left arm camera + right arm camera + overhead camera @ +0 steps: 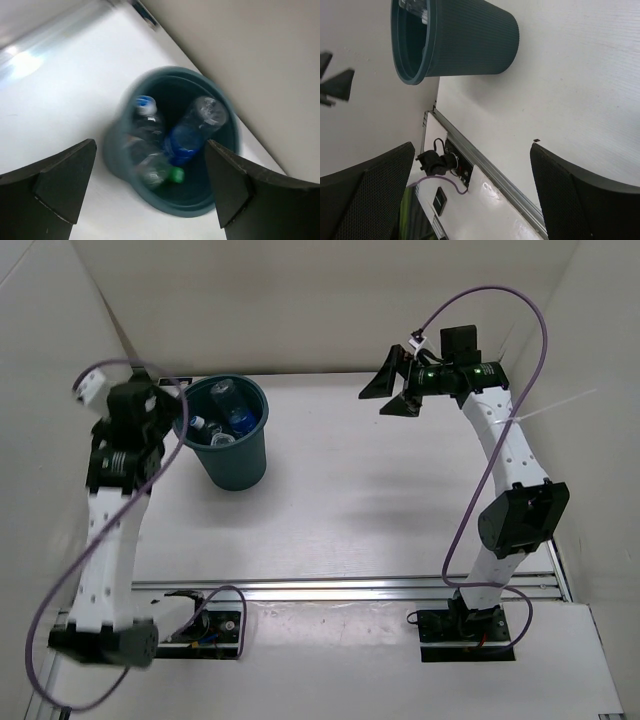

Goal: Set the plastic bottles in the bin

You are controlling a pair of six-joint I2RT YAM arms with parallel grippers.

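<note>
The dark teal bin [236, 462] stands upright at the back left of the table. Several plastic bottles [226, 418] lie inside it. In the left wrist view the bin [200, 209] holds a clear bottle with a blue label [189, 134], a clear bottle with a blue cap [147, 114] and a bottle with a green cap [161, 172]. My left gripper [150, 192] is open and empty, raised to the left of the bin, also seen from above [170, 400]. My right gripper [396, 392] is open and empty, raised at the back right, far from the bin [465, 40].
White walls close in the table at the back and on both sides. An aluminium rail [350, 588] runs along the near edge by the arm bases. A purple cable [500, 300] loops above the right arm.
</note>
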